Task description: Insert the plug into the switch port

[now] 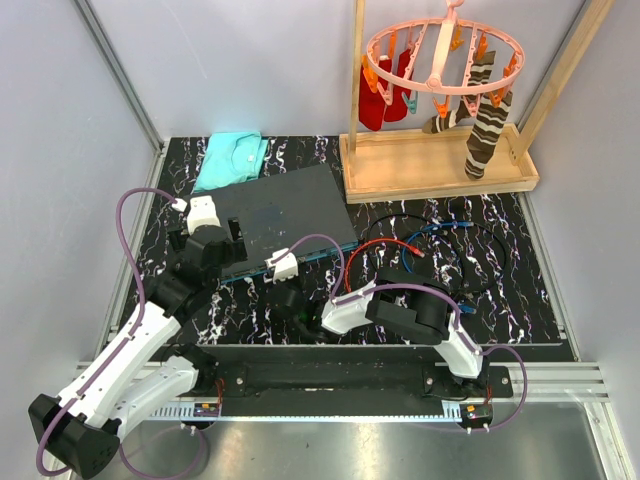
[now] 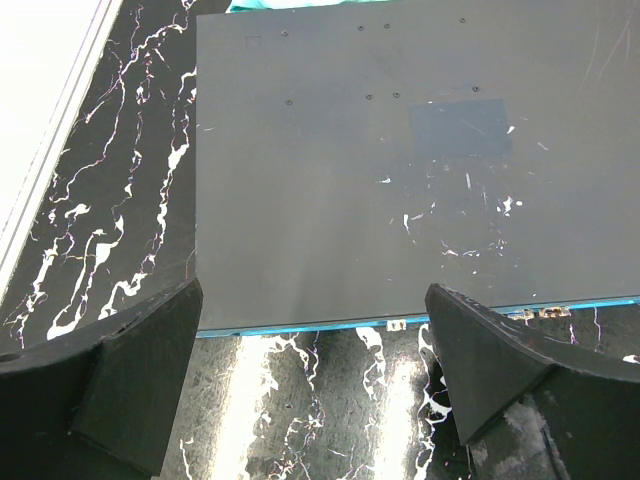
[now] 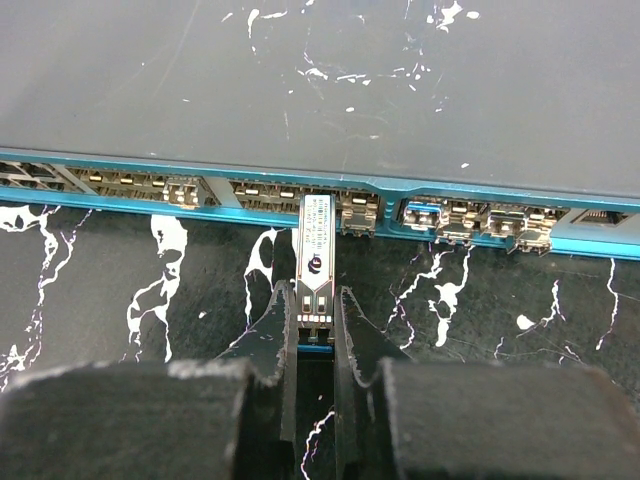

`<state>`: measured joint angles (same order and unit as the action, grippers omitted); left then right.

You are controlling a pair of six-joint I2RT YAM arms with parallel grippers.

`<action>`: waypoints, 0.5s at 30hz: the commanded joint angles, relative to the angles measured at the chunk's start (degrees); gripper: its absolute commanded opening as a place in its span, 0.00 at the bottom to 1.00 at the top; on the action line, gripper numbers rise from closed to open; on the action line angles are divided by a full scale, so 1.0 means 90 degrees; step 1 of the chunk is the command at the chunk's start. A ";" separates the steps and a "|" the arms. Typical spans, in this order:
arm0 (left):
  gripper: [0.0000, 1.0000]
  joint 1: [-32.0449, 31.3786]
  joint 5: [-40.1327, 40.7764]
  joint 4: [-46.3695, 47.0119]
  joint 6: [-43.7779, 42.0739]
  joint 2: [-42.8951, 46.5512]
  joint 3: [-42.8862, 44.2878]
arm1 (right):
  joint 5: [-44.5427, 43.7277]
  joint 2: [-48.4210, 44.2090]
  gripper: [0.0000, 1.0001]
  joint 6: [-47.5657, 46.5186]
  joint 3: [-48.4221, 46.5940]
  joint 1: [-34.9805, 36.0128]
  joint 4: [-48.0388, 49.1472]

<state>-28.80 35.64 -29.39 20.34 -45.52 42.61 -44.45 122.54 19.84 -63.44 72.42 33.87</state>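
The switch [image 1: 285,205] is a flat dark grey box lying mid-table, its teal-blue port edge [image 3: 250,190] facing me. The plug [image 3: 316,255], a slim silver module, points straight at that edge with its front end in a port opening. How deep it sits cannot be told. My right gripper [image 3: 314,295] is shut on the plug's rear end, one finger on each side. My left gripper [image 2: 312,290] hangs open over the switch's [image 2: 350,170] near left corner, holding nothing. In the top view the right gripper [image 1: 285,283] is at the switch's near edge and the left gripper [image 1: 225,255] is over its left end.
A folded teal cloth [image 1: 232,158] lies behind the switch. A wooden-based drying rack [image 1: 440,165] with hanging socks stands at the back right. Red, blue and black cables [image 1: 420,245] coil on the table to the right of the switch. Other ports [image 3: 460,220] hold modules.
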 commanded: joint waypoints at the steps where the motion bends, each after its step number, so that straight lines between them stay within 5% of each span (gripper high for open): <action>1: 0.99 -0.0023 0.0210 0.0345 -0.0053 0.0018 0.0012 | -0.0130 -0.0081 0.00 -0.0036 -0.0236 -0.0098 0.0319; 15: 0.99 -0.0023 0.0191 0.0345 -0.0043 0.0048 0.0012 | -0.0081 0.0027 0.00 -0.0231 -0.0314 -0.0215 0.0319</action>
<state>-28.80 35.64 -29.41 20.34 -45.50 42.61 -44.27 122.54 19.07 -63.44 72.03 34.22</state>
